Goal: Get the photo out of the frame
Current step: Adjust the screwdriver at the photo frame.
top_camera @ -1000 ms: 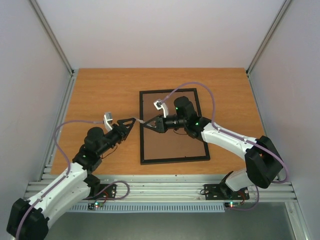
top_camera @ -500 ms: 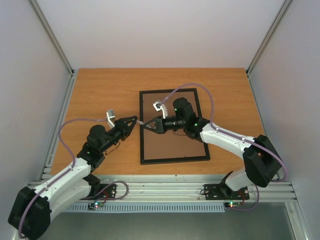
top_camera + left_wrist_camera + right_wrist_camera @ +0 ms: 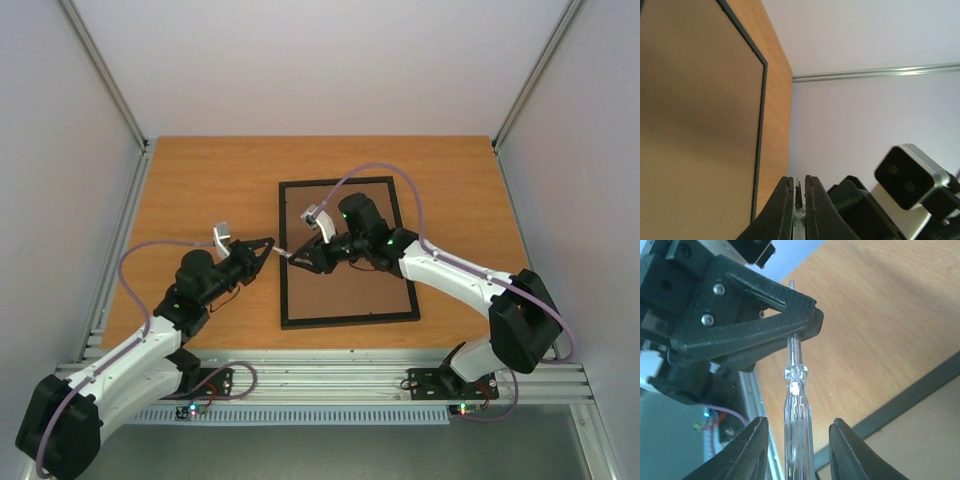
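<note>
The frame lies face down on the wooden table, brown back board up inside its thin black rim; the photo is hidden under it. Over the frame's left edge, a screwdriver with a clear handle bridges the two grippers. My left gripper is shut on its metal shaft, with the frame's board beside it. My right gripper stands open around the clear handle, with its fingers clear of it on both sides. The left gripper's fingers clamp the shaft above.
The table is bare wood, walled in white on three sides, with aluminium rails along the left and near edges. The frame's black rim crosses the right wrist view. The right arm's wrist camera sits close to my left fingers.
My left gripper has closed on the screwdriver's shaft. My right gripper, shut on the handle before, has opened off it, and the right arm has shifted slightly.
</note>
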`<state>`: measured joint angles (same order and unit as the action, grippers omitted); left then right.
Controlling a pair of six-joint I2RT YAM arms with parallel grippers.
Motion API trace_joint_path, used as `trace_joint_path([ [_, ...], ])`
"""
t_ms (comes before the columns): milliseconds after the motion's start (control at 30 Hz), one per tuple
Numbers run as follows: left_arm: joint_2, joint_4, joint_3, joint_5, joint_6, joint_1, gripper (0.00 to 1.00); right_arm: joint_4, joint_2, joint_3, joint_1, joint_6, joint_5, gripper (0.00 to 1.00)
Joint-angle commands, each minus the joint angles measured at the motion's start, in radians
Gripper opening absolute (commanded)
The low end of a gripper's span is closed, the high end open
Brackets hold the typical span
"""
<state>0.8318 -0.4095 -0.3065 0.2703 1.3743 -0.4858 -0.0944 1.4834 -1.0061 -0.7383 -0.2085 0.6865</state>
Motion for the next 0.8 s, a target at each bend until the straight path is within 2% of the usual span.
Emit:
trace_joint_path([
  [0,-0.028,0.075,-0.015,-0.025,-0.035,-0.003,0.01,-0.21,-0.048,-0.073,-0.031,-0.259,-0.108,0.37],
  [233,-0.034,0.141,-0.029,-0.04,-0.029,-0.002,0.0,-0.255,-0.058,-0.086,-0.145,-0.433,-0.371,0.37],
  [433,-0.037,0.152,-0.029,-0.036,-0.017,-0.002,0.0,-0.255,0.001,-0.11,-0.214,-0.503,-0.523,0.33],
  [767,-0.059,0.138,-0.008,-0.033,-0.017,-0.003,0.01,-0.257,0.043,-0.136,-0.223,-0.521,-0.57,0.31],
])
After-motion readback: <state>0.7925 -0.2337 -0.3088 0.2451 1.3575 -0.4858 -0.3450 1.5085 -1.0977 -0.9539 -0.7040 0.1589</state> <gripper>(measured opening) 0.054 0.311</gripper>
